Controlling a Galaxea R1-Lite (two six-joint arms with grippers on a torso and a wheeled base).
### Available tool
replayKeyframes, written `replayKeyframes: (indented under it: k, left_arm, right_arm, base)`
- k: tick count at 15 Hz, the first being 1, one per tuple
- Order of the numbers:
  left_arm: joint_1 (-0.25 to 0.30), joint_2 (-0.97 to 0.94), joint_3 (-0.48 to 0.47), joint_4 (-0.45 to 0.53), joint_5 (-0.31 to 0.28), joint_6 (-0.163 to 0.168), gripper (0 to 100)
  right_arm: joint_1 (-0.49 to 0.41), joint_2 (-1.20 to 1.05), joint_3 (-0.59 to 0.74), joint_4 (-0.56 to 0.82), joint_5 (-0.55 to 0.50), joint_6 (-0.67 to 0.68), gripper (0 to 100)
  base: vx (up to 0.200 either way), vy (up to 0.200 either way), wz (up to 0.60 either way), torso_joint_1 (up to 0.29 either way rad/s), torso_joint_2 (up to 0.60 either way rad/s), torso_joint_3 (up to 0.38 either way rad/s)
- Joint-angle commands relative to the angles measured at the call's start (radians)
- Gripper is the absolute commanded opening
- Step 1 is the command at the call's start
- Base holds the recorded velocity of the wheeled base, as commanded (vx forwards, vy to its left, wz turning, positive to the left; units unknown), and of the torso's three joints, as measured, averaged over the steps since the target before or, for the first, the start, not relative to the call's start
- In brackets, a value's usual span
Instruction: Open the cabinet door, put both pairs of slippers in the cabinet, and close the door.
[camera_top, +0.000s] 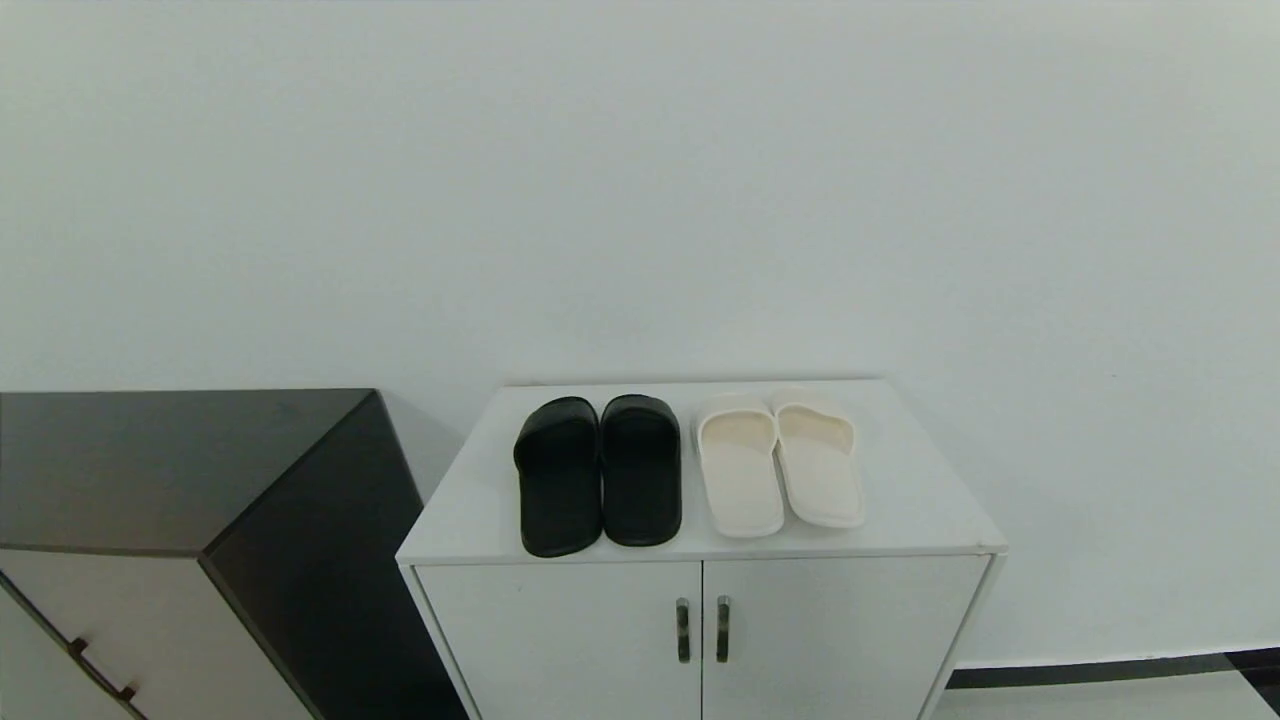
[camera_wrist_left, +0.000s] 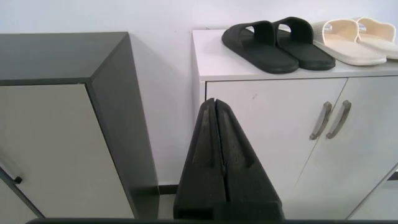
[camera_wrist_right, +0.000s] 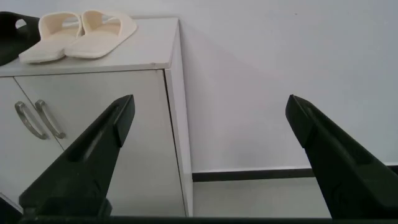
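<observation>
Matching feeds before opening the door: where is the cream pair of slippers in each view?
Head: cream pair on the cabinet top, right of the black pair.
Left wrist: cream pair beyond the black pair.
Right wrist: cream pair above the door handles.
Shared landmark: the door handles.

My left claw (camera_wrist_left: 215, 106), right claw (camera_wrist_right: 211, 106): matt black plastic. Black slippers (camera_top: 560, 480) matt, rubbery; cream slippers (camera_top: 740, 475) smooth; cabinet (camera_top: 560, 640) satin-smooth, handles (camera_top: 683, 630) metal.
</observation>
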Motion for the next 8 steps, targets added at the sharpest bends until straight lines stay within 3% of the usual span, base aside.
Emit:
replayKeyframes:
  k: [1, 5, 6, 8]
  left_arm:
    - [0.000, 0.001, 0.000, 0.000, 0.000, 0.000, 0]
    - [0.000, 0.001, 0.000, 0.000, 0.000, 0.001, 0]
    - [0.000, 0.001, 0.000, 0.000, 0.000, 0.004, 0]
    - [0.000, 0.001, 0.000, -0.002, 0.000, 0.004, 0]
  right_arm:
    - [0.000, 0.002, 0.000, 0.001, 0.014, -0.019, 100]
    - [0.000, 0.000, -0.020, -0.023, -0.005, 0.013, 100]
    - [-0.002, 0.028, -0.112, -0.026, -0.005, 0.018, 100]
    - [-0.002, 0.167, -0.173, 0.035, 0.097, 0.021, 100]
  base:
    - [0.000, 0.000, 0.00, 0.000, 0.00, 0.000]
    - [0.000, 0.000, 0.00, 0.000, 0.00, 0.000]
    - [0.000, 0.000, 0.00, 0.000, 0.00, 0.000]
    - [0.000, 0.000, 0.00, 0.000, 0.00, 0.000]
